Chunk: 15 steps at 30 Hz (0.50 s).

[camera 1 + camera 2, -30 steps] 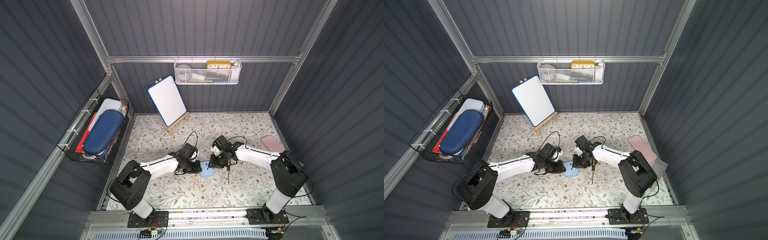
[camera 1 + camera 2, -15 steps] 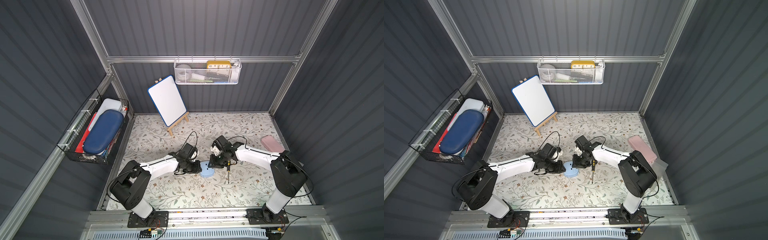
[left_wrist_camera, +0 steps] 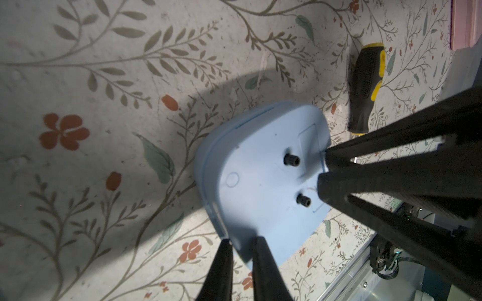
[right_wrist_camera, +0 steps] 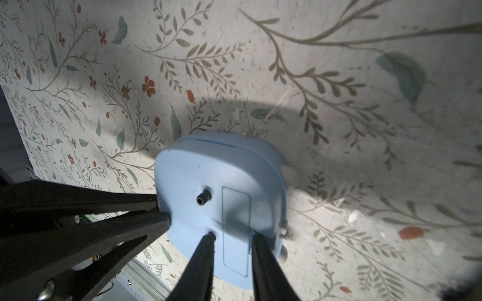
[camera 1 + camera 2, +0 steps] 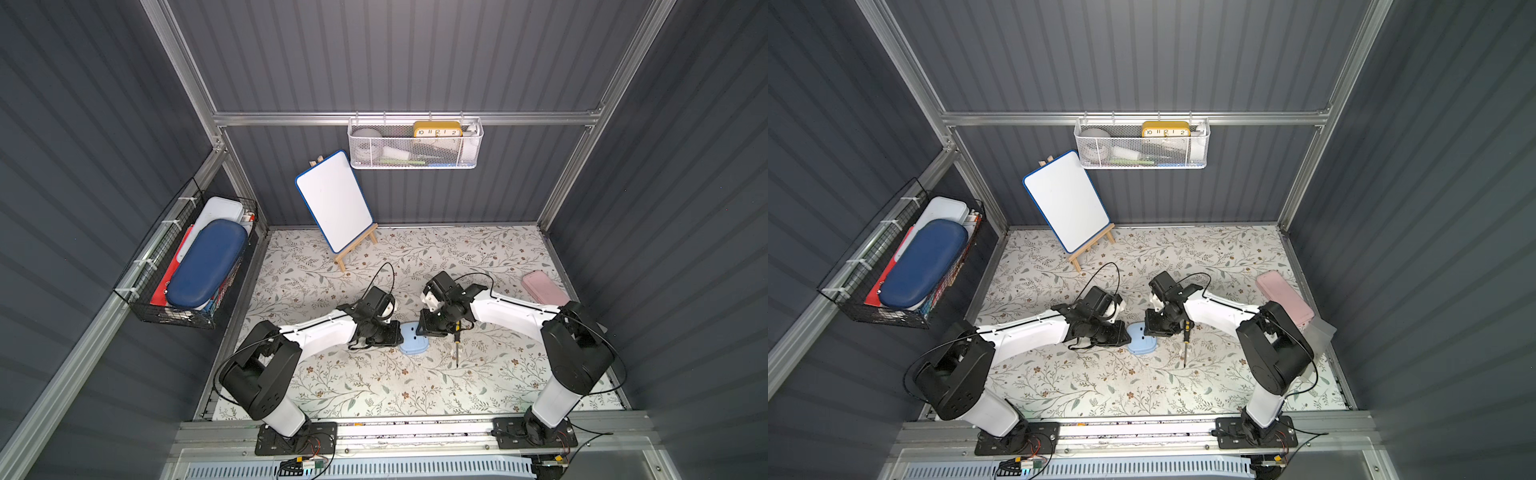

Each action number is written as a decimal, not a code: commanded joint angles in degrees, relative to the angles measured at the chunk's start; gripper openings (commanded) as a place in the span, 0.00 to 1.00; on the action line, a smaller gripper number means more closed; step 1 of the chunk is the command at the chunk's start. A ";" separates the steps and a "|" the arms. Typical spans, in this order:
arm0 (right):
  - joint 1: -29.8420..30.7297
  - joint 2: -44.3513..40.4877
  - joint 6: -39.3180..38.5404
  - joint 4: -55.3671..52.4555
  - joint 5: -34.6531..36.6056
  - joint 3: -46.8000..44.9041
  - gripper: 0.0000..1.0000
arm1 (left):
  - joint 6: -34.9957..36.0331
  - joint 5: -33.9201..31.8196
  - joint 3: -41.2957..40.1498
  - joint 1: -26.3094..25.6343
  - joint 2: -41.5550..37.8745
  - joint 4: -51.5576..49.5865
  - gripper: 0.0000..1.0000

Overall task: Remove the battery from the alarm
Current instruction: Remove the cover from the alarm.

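Observation:
The light-blue alarm (image 5: 412, 345) (image 5: 1142, 343) lies face down in mid-table with its plain back up. In the left wrist view my left gripper (image 3: 242, 243) is shut on the alarm's (image 3: 260, 182) rim. My right gripper (image 4: 233, 235) stands slightly open over the back of the alarm (image 4: 221, 177). Its fingertips rest on either side of the flat rectangular cover (image 4: 236, 221), which sits flush. Two black knobs show beside it. The battery is hidden.
A black-and-yellow screwdriver (image 5: 456, 338) (image 3: 365, 86) lies just right of the alarm. A pink case (image 5: 544, 287) is at the table's right edge and a whiteboard on an easel (image 5: 334, 201) at the back. A wall basket holds a yellow clock (image 5: 437, 129).

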 commanded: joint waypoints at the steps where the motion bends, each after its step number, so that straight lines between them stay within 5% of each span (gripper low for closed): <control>1: 4.93 -0.40 0.58 8.05 -12.89 0.62 0.31 | 2.02 1.88 0.69 -1.27 2.45 3.82 0.18; 15: 5.28 -2.08 -0.37 5.93 -11.11 2.29 0.31 | 1.85 1.93 0.35 -1.30 2.85 3.99 0.17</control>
